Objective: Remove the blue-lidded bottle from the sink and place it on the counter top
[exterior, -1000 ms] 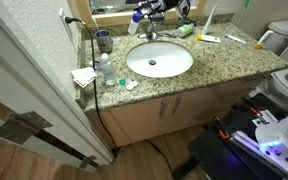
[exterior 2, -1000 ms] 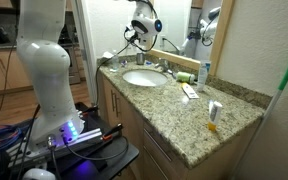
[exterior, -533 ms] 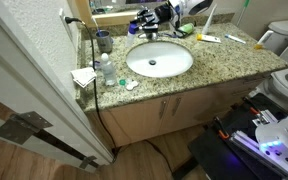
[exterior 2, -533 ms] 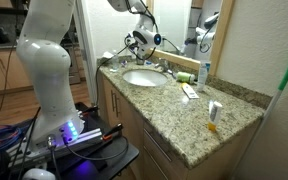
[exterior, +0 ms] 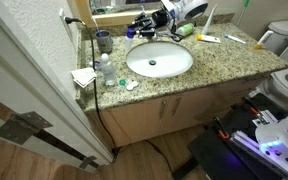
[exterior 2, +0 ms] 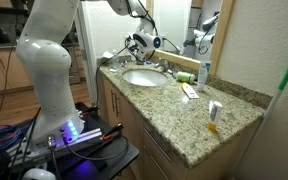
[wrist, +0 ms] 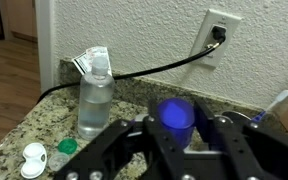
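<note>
though blurred and half hidden, blue-lidded bottle [wrist: 176,115] between fingers [wrist: 234,148] clenched around it, pale body seen below the lid

Soft, even indoor light; both exterior views are coarse. In the wrist view the fingers [wrist: 119,152] and the blue-lidded bottle [wrist: 176,115] blur close up.

Speckled granite table [exterior: 234,62] as I see it, white sink [exterior: 174,62] set in the middle. On one side stand a clear bottle [exterior: 106,70], a folded white paper [exterior: 84,76], a dark cup [exterior: 103,41] and small caps [exterior: 131,85]. Behind the sink lie a green tube [exterior: 187,31] and a white tube [exterior: 208,38].
</note>
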`<state>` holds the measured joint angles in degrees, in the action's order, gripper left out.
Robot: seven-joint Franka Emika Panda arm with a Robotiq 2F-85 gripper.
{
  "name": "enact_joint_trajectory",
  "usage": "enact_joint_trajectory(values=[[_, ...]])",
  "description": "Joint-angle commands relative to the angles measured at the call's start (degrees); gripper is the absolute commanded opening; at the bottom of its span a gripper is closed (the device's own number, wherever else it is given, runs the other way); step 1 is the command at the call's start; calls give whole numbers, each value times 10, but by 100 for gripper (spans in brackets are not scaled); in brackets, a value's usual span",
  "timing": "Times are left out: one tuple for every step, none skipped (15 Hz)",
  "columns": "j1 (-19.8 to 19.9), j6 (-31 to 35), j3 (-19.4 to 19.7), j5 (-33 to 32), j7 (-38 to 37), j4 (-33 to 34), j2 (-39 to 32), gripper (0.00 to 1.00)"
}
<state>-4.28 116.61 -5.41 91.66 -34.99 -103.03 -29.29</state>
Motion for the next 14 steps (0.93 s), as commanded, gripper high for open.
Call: enact_joint_trajectory(values=[[-28,23,5,-20,-55,54,-31,14],[-32,27,4,-19,-65,69,-39,14],[-36,33,4,-19,-72,77,-44,14],[-26,16,2,-10,-50,42,-23,14],[-29,19,1,-11,-53,49,-26,39],[-30,19,1,-11,-53,48,-27,39],[-30,19,1,-11,-53,48,-26,39],[-30,20,3,-16,-67,48,-30,14],[-34,25,4,-20,-74,64,-44,14],[-38,28,3,-21,-85,75,-55,14],[-42,30,1,-23,-95,89,-68,14],[-45,30,0,-23,-101,101,-80,14],[-51,34,0,-26,-112,117,-94,14],[-54,38,1,-28,-121,130,-107,14]])
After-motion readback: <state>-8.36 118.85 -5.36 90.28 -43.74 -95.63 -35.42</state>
